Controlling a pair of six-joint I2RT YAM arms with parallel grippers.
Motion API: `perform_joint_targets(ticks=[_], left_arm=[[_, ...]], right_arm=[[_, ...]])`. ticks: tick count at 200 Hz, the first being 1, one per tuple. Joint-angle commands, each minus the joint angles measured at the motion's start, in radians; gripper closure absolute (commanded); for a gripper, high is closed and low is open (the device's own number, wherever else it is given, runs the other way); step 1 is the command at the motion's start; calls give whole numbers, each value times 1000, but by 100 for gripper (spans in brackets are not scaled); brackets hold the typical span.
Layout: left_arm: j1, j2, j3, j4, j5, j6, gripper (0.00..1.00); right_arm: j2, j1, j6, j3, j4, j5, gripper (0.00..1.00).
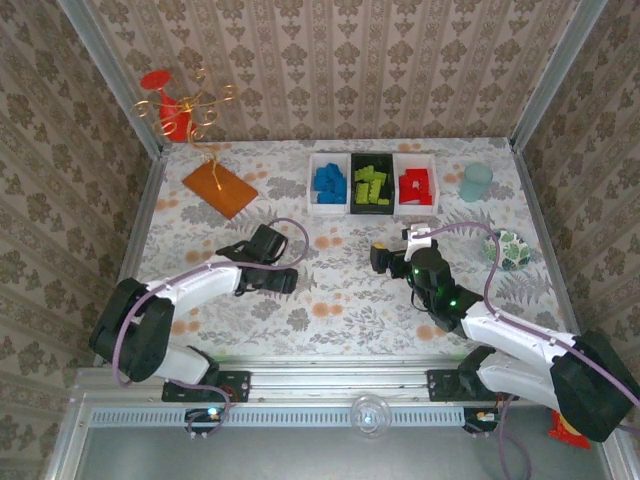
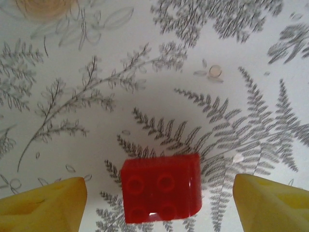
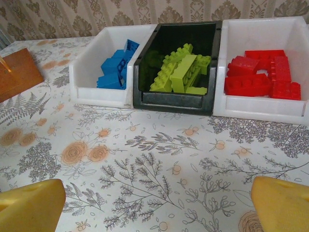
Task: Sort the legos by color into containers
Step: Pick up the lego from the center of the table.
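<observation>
The left gripper's (image 2: pixel 159 205) fingers are spread, and a red two-by-two brick (image 2: pixel 161 187) is seen lying on the tablecloth (image 2: pixel 96 72) between them, touched by neither. It is set slightly askew to them, so corners could be caught in a closing pinch and the brick twisted free. The right gripper's (image 3: pixel 157 203) fingers are spread wide, with nothing between. Ahead of them are ranged the white bin of blue bricks (image 3: pixel 96 94), the black bin (image 3: pixel 169 102) and, towards the right finger, the white bin of red bricks (image 3: pixel 260 107). A misaimed release could land the brick in the wrong one.

Floral table (image 1: pixel 340 300): three bins (image 3: pixel 171 100) in row at back; orange plate (image 1: pixel 220 188) left; cup (image 1: pixel 476 182), leaf bowl (image 1: pixel 512 250) right; red brick (image 2: pixel 161 188) loose.
</observation>
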Motion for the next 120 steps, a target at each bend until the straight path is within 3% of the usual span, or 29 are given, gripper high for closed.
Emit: perform_joint_targets(ticks=[1, 58, 93, 120], left_arm=[[-3, 53, 22, -30, -4, -27, 21], [-26, 152, 71, -44, -25, -30, 39], [-61, 119, 92, -19, -50, -54, 53], [-108, 75, 130, 38, -60, -68, 57]], right_arm=[[3, -1, 19, 31, 8, -9, 0], [-17, -1, 14, 31, -3, -2, 0], [-18, -1, 15, 31, -7, -2, 0], [-22, -1, 16, 32, -8, 6, 0]])
